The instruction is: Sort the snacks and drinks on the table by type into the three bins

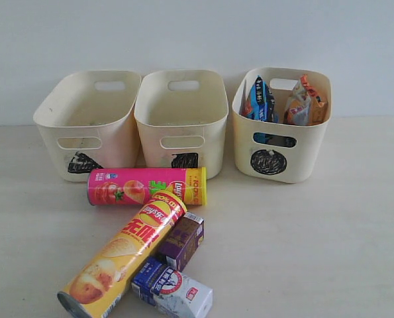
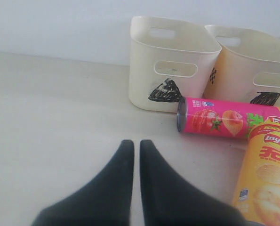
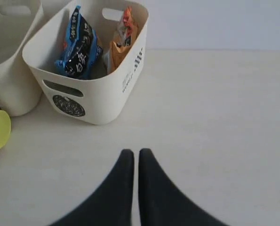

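Three cream bins stand in a row at the back: the triangle bin point(image 1: 87, 122), the square bin point(image 1: 181, 119) and the circle bin point(image 1: 281, 126). The circle bin holds the blue-black bag point(image 1: 259, 101) and the orange-tan bag point(image 1: 305, 101). In front lie the pink tube point(image 1: 146, 186), the yellow tube point(image 1: 124, 252), the purple carton point(image 1: 181, 241) and the blue-and-white carton point(image 1: 172, 290). Neither gripper shows in the exterior view. My left gripper point(image 2: 133, 144) is shut and empty, above bare table near the pink tube point(image 2: 224, 117). My right gripper point(image 3: 132, 153) is shut and empty, in front of the circle bin point(image 3: 90, 92).
The triangle and square bins look empty. A pale wall runs behind the bins. Bare tabletop point(image 1: 329, 245) spreads to the right of the cartons and left of the tubes. The yellow tube's end reaches the front edge of the exterior view.
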Controlling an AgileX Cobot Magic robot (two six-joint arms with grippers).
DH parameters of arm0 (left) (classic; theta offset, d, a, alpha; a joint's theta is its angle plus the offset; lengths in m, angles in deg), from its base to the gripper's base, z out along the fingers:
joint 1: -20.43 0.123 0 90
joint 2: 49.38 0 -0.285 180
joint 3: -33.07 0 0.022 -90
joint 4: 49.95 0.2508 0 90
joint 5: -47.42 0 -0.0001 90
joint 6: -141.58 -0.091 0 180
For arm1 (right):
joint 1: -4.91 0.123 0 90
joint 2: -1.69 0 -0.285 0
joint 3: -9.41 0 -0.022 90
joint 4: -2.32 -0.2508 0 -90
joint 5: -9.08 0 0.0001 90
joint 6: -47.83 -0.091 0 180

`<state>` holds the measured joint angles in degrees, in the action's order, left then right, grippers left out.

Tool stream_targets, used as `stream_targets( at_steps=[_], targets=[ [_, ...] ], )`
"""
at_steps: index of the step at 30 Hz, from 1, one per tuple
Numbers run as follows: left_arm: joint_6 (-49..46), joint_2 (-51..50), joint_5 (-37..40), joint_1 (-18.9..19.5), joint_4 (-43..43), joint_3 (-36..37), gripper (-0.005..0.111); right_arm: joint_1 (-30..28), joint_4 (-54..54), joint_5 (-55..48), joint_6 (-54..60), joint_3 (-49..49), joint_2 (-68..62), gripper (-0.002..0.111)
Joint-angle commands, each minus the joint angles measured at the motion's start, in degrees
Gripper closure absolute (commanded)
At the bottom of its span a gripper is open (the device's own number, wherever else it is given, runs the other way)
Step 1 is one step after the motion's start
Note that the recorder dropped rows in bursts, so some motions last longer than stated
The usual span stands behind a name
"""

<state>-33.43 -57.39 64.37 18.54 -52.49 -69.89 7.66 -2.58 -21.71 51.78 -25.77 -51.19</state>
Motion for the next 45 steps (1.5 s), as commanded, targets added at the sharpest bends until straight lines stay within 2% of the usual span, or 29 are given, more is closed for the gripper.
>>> stream_targets(
  at_steps=[1,9,18,23,33,45],
  targets=[
    [-0.1,0.2,-0.2,0.2,0.2,0.2,0.102,-0.4,-0.7,0.5,-0.6,-0.2,2.8,0.108],
    [-0.1,0.2,-0.2,0.2,0.2,0.2,0.102,0.2,-0.3,4.9,0.5,-1.5,3.8,0.108],
    [-0.1,0.2,-0.2,0.2,0.2,0.2,0.102,0.1,-0.1,15.8,3.4,-16.4,15.6,0.108],
    [-0.1,0.2,-0.2,0.2,0.2,0.2,0.102,0.1,0.1,16.4,5.2,-26.8,27.7,0.108],
    [-0.1,0.2,-0.2,0.2,0.2,0.2,0.102,0.1,0.1,18.6,4.9,-39.2,42.2,0.108],
    [-0.1,0.2,-0.2,0.2,0.2,0.2,0.102,0.1,0.5,18.5,2.2,-40.1,43.8,0.108]
  ],
)
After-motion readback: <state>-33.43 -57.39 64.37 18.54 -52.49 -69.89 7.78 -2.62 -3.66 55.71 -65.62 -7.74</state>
